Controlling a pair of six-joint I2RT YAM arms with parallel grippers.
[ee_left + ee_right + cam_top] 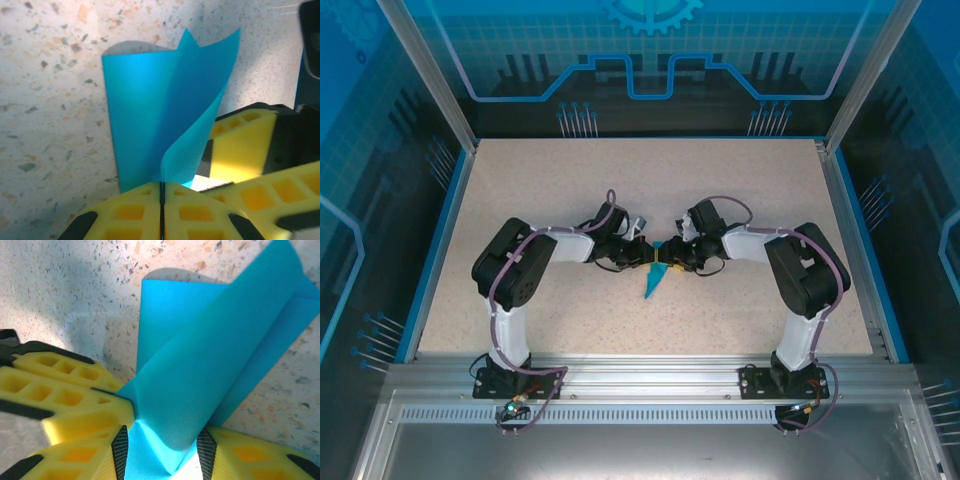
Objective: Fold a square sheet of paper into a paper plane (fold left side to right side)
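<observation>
Left gripper (pixel 162 194): yellow fingers pressed together, pinching the lower edge of the paper sheet (pixel 145 105). The sheet is cyan, partly folded and lifted, and stands between the two grippers over the middle of the speckled table (pixel 620 190). Right gripper (pixel 162 452): jaws partway apart, with the curled fold of the sheet lying between the pads. Cannot tell whether they press it.

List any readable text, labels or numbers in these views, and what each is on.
None readable.
The paper is plain blue, with no print.
The back panel shows a gear graphic and lines, no letters.
</observation>
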